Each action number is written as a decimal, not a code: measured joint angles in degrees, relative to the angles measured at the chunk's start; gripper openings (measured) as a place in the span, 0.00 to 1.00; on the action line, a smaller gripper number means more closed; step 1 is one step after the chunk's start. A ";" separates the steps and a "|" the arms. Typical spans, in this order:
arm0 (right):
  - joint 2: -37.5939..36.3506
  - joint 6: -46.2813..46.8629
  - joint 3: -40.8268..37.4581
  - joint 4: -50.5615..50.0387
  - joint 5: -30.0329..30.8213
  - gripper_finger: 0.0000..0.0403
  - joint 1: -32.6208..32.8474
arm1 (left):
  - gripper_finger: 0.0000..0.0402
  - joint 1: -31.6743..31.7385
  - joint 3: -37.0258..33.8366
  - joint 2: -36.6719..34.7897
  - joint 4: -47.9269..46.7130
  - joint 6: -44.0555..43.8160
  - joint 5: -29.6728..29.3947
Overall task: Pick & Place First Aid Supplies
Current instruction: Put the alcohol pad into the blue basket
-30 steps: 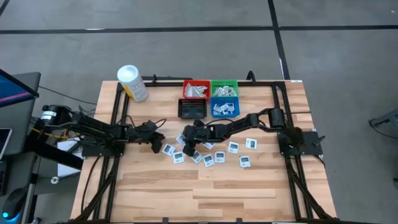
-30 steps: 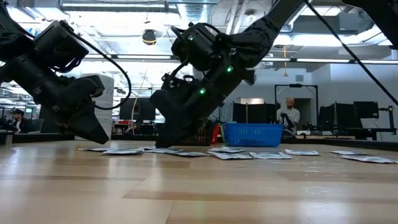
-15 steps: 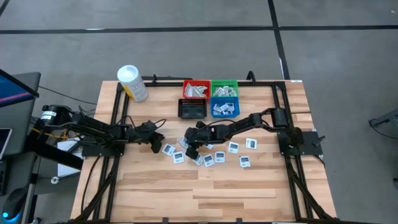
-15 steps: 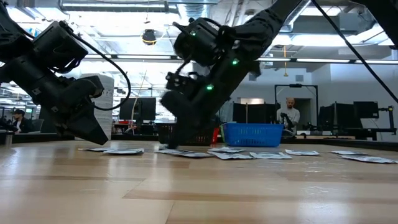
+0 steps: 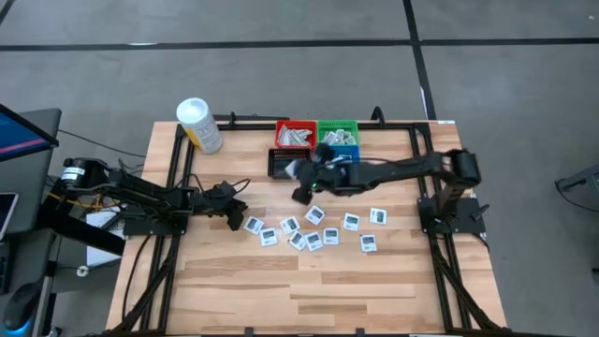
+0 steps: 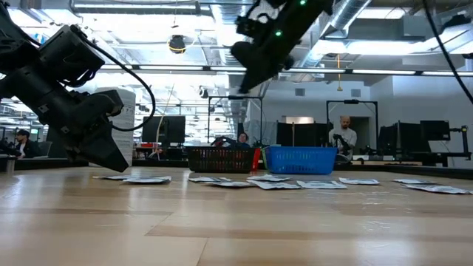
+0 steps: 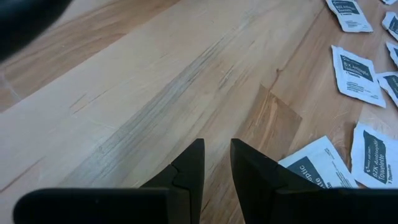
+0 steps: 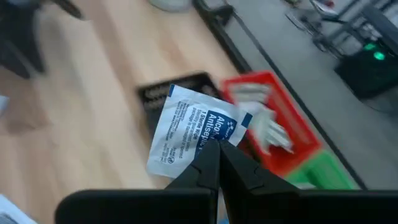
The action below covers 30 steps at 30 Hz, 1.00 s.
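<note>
— Right wrist view: what does the right gripper (image 8: 217, 163) hold?
— A white alcohol wipe packet (image 8: 194, 132), pinched at its edge between the clenched jaws, above the black bin (image 8: 171, 95).
— And the left gripper (image 7: 216, 163)?
— Its jaws stand slightly apart, empty; another packet (image 7: 317, 167) lies just beside them.

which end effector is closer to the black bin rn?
Right. The right end effector hangs at the black bin, holding a white packet; the left end effector sits farther off, near the loose packets.

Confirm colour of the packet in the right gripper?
White packet with blue print and a blue corner, pinched by the right gripper. Right wrist view shows it best.
</note>
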 joint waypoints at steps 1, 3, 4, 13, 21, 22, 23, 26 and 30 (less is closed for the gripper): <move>-1.42 -0.02 0.05 -1.94 0.87 0.00 -0.54 | 0.19 0.00 0.00 -0.01 0.00 0.00 0.00; -3.50 -0.01 0.07 -6.33 1.13 0.00 -1.94 | 0.19 0.00 0.00 -0.01 0.05 0.00 0.00; -4.21 0.04 0.07 -9.01 1.14 0.00 -2.76 | 0.19 0.00 0.00 0.01 0.07 0.00 0.00; -4.63 7.48 -0.79 -28.73 -2.11 0.01 -11.00 | 0.19 0.02 0.00 -0.01 0.35 0.00 -0.24; -4.07 9.39 -4.70 -26.16 -3.41 0.01 -12.10 | 0.19 0.02 0.00 0.01 0.42 -0.20 -0.24; -3.93 9.44 -4.92 -26.24 -3.41 0.01 -12.11 | 0.19 0.00 0.00 0.01 0.44 -0.20 -0.24; -3.91 9.50 -5.09 -25.97 -3.40 0.01 -12.08 | 0.19 0.01 0.00 0.00 0.48 -0.21 -0.23; -4.04 9.57 -5.78 -24.74 -2.39 0.02 -11.48 | 0.19 0.00 0.00 0.01 0.72 -0.20 -0.22; -4.02 11.39 -6.00 -24.78 -0.46 0.11 -10.30 | 0.19 0.00 0.00 -0.01 1.51 -0.21 -0.22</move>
